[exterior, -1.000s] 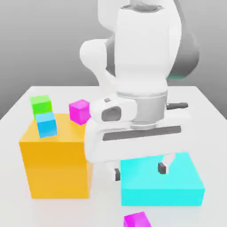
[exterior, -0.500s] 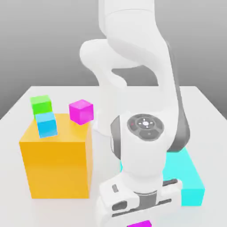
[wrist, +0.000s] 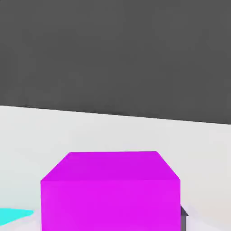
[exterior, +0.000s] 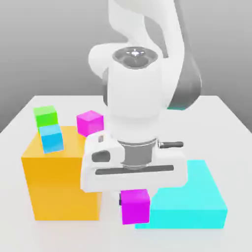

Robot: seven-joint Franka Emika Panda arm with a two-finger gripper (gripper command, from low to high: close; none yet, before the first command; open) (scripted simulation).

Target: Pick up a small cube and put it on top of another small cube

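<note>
My gripper [exterior: 134,203], low at the bench [exterior: 15,221] half a second ago, has risen, closed on the small cube [exterior: 135,206], which seems lifted

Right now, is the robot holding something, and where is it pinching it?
Yes. The gripper holds the small magenta cube, lifted off the table, pinched on two opposite sides with its fingers mostly hidden behind it.
</note>
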